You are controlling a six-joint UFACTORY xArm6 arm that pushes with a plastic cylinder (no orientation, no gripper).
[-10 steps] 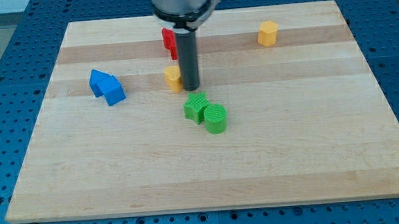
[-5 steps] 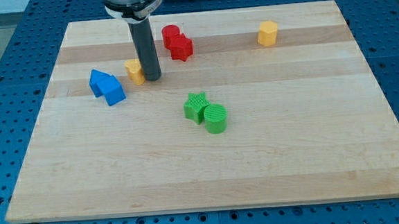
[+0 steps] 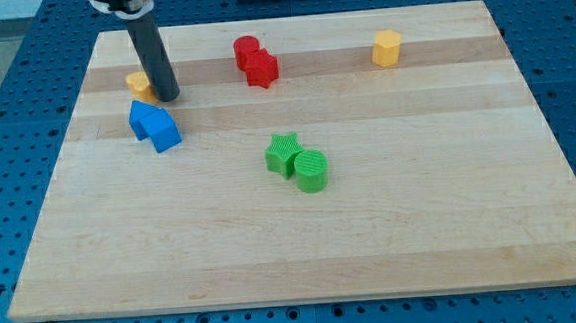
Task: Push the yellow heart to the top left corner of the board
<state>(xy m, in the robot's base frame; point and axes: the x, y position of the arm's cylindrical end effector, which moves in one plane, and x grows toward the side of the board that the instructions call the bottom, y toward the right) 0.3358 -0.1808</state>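
Note:
The yellow heart (image 3: pixel 139 86) lies near the board's upper left, partly hidden behind my rod. My tip (image 3: pixel 167 97) rests on the board right against the heart's right side. Just below them sit two blue blocks (image 3: pixel 154 125) touching each other. The board's top left corner (image 3: pixel 102 39) is a short way up and left of the heart.
Two red blocks (image 3: pixel 254 60) sit together at the view's top centre. A yellow hexagonal block (image 3: pixel 386 48) lies at the top right. A green star (image 3: pixel 284 153) and a green cylinder (image 3: pixel 312 170) touch near the middle of the wooden board (image 3: pixel 372 226).
My tip has slid left and slightly up, pushing the yellow heart from just below the red blocks to above the blue blocks. Other blocks have not moved.

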